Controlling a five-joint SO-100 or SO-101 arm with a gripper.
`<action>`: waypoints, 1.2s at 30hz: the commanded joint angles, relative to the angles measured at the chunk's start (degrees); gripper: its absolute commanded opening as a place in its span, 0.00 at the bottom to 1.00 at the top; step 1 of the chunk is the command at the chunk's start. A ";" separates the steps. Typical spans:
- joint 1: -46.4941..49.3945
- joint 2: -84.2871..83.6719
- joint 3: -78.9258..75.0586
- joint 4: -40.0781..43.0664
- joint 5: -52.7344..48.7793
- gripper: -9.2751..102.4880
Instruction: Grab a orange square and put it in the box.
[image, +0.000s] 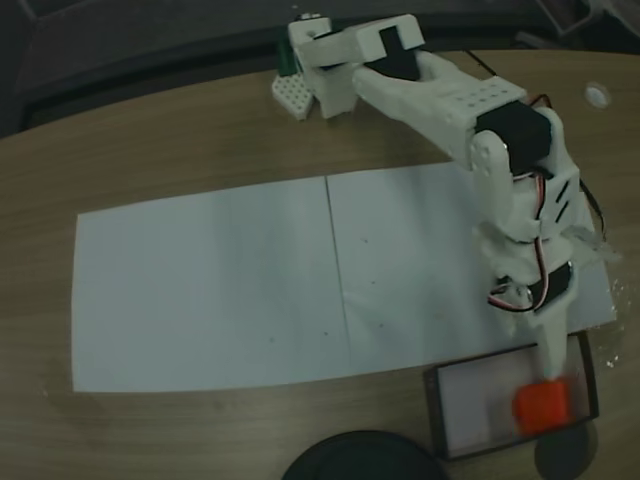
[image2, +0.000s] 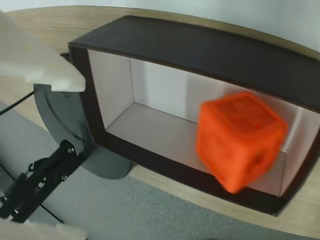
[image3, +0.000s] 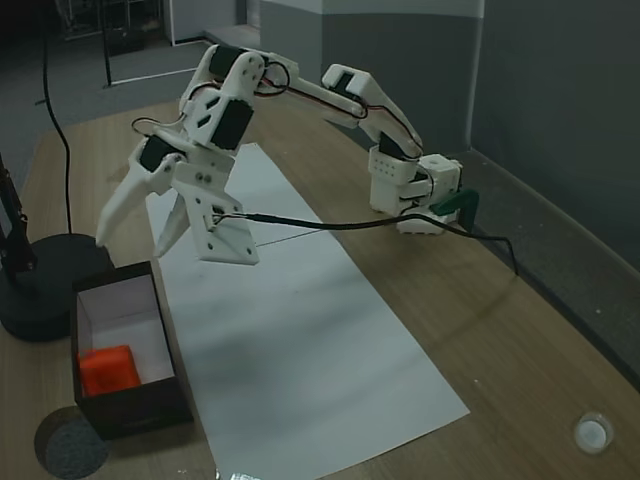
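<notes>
The orange square (image3: 110, 368) lies inside the box (image3: 165, 340), at its near end in a fixed view. It also shows in the box (image: 435, 415) as an orange square (image: 542, 405) at the right end. My gripper (image3: 140, 232) hangs open above the box, apart from the block, its fingers spread. In the wrist view the orange square (image2: 241, 140) is blurred and tilted in front of the box's (image2: 200, 50) white inside, and my gripper (image2: 77, 157) holds nothing.
White paper sheets (image: 250, 280) cover the wooden table. A round black disc (image: 360, 455) sits beside the box and also appears as a round black disc (image3: 40, 270). A small grey round pad (image3: 70, 445) lies near the box. A white cap (image: 598, 95) rests at the table's edge.
</notes>
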 joint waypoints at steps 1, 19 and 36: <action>2.81 6.42 -5.54 5.10 0.35 0.14; 20.74 64.69 21.27 15.03 5.80 0.08; 11.78 122.34 75.94 2.55 -2.64 0.08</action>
